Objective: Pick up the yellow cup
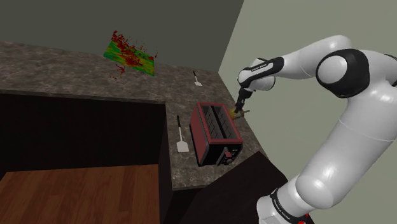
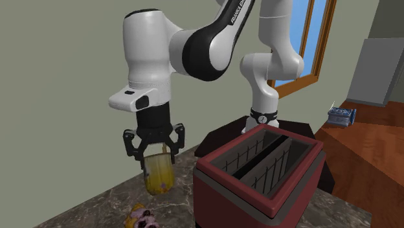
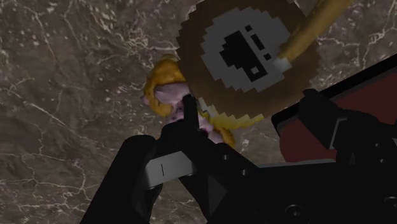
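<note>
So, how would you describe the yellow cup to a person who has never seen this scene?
Find the dark stone counter and the red toaster on it. Right beside the toaster, the black gripper is open over the rim of a yellow cup. It is the tall, smooth yellow thing, unlike the lumpy yellow and pink object lying on the counter below it.

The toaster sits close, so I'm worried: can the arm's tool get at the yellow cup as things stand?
Probably yes. The black tool sits right over the rim of the tall yellow cup, and the dark red slotted toaster stands beside it, apart, so nothing appears to block it.
</note>
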You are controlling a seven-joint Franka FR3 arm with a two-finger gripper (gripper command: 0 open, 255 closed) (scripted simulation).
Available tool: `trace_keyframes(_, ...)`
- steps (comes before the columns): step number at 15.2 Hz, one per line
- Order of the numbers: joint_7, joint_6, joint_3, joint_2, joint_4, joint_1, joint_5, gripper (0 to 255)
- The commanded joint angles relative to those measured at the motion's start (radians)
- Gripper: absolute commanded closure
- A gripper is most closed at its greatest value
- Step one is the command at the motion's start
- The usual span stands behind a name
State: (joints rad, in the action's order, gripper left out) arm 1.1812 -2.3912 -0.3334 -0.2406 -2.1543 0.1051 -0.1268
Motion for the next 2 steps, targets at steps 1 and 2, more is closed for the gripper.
trace_keyframes(1, -0.005, 0.013, -0.002, 0.009, 0.005, -0.002, 0.006, 255)
trace_keyframes(2, -0.005, 0.013, -0.001, 0.009, 0.005, -0.002, 0.006, 255)
